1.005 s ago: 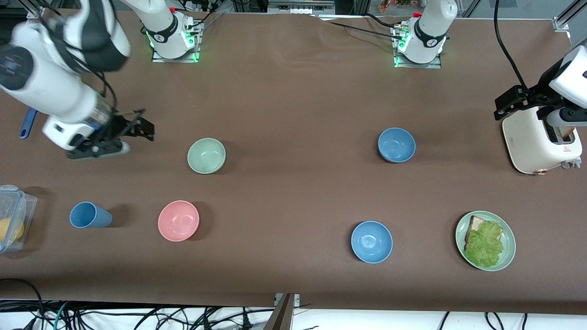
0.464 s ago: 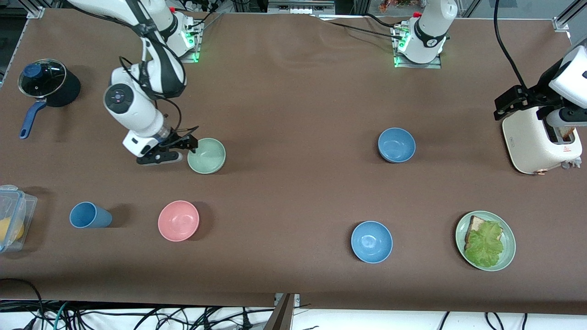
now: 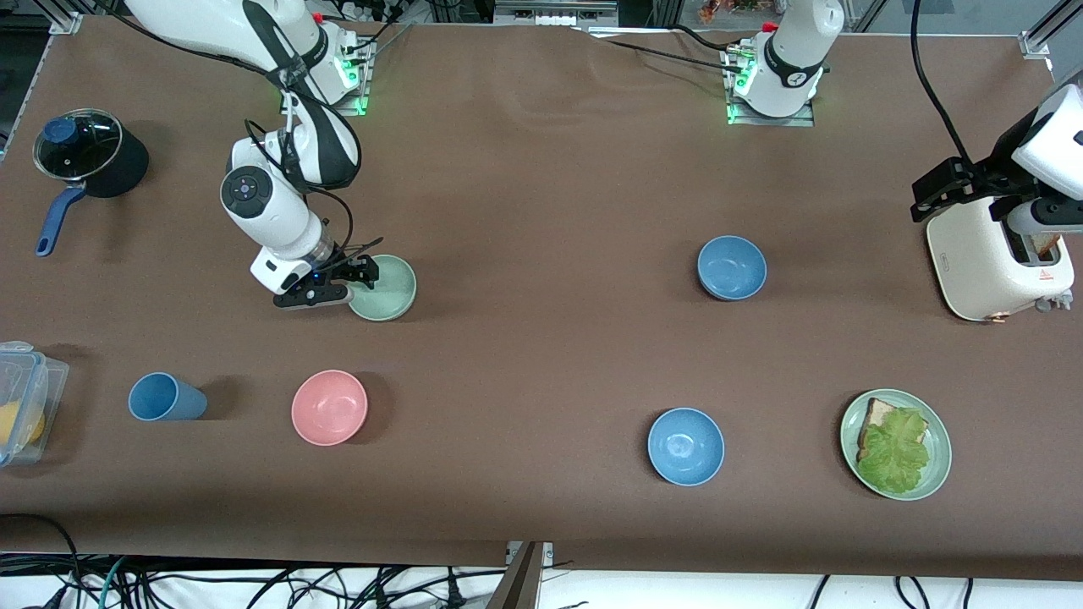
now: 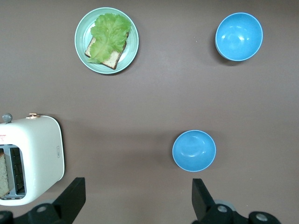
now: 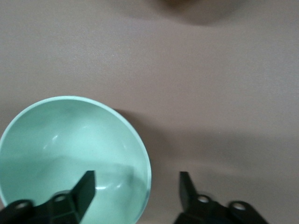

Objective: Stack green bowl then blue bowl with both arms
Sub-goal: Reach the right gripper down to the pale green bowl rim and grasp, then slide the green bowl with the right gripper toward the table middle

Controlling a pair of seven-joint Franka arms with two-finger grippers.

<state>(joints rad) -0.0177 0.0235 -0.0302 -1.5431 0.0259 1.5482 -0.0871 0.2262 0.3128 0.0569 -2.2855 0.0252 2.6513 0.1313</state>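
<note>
The green bowl sits upright on the table toward the right arm's end. My right gripper is low at its rim, open, with one finger inside the bowl and the other outside; the rim lies between them. The blue bowl, a muted mid-blue, rests toward the left arm's end, about as far from the front camera as the green one. My left gripper waits open and empty, up beside the toaster.
A pink bowl and a blue cup lie nearer the front camera than the green bowl. A brighter blue bowl and a green plate with bread and lettuce lie nearer too. Toaster, lidded pot, clear container.
The right arm swung in from the right arm's end of the table and lowered its gripper over the green bowl's rim; its fingers have narrowed a little. The left arm has not moved.
</note>
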